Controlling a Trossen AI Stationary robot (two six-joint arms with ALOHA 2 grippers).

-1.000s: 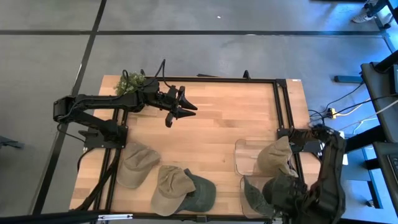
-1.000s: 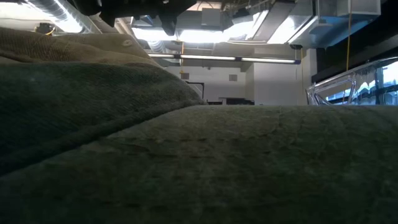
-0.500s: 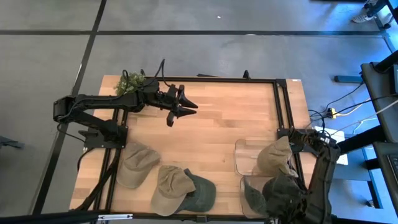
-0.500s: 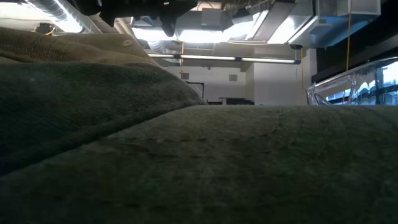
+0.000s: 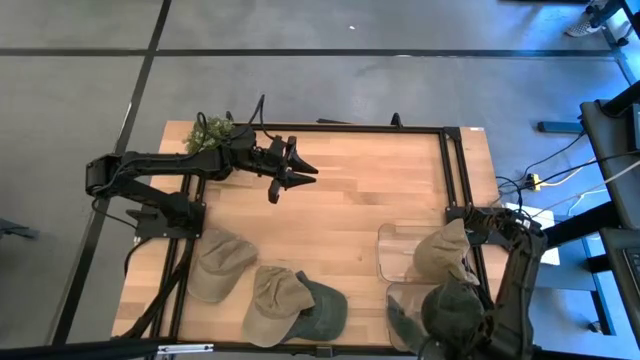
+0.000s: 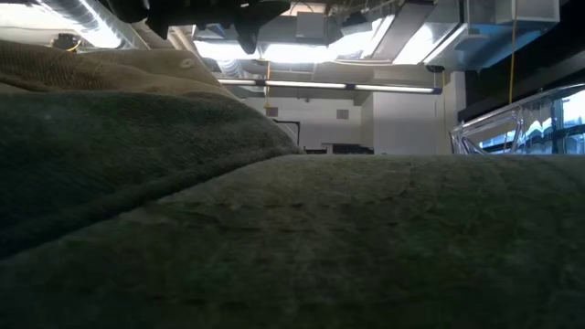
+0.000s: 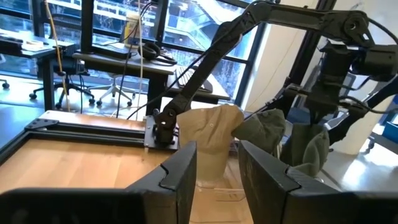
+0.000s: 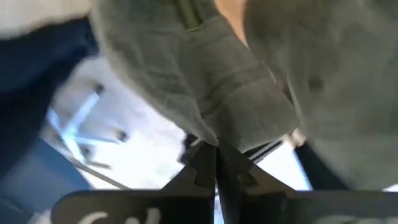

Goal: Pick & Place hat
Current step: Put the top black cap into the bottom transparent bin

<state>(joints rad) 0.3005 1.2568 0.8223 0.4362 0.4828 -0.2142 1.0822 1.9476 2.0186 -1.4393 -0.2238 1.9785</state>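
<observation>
Your right gripper (image 8: 216, 163) is pinched fully closed on a fold of the dark green hat (image 5: 455, 310), w/ the cloth bunched right at the fingertips. The hat is soft, olive-grey fabric w/ a stitched seam, hanging limp and crumpled below the wrist, over the near clear bin (image 5: 402, 318). Just beyond it sits a tan hat (image 5: 443, 254), propped in the far clear bin (image 5: 392, 250). Off to the gripper's left on the wood table (image 5: 370, 190) you've got three more: a tan cap (image 5: 218, 263), a second tan cap (image 5: 273, 300), and a green cap (image 5: 322, 308) tucked partly under the second one. The right arm itself hides part of the held hat from above. Your left gripper (image 5: 297, 172) hovers well apart over the table's far side, fingers (image 7: 180, 176) spread a little, holding nothing. A green plant (image 5: 208, 133) sits by its arm.
</observation>
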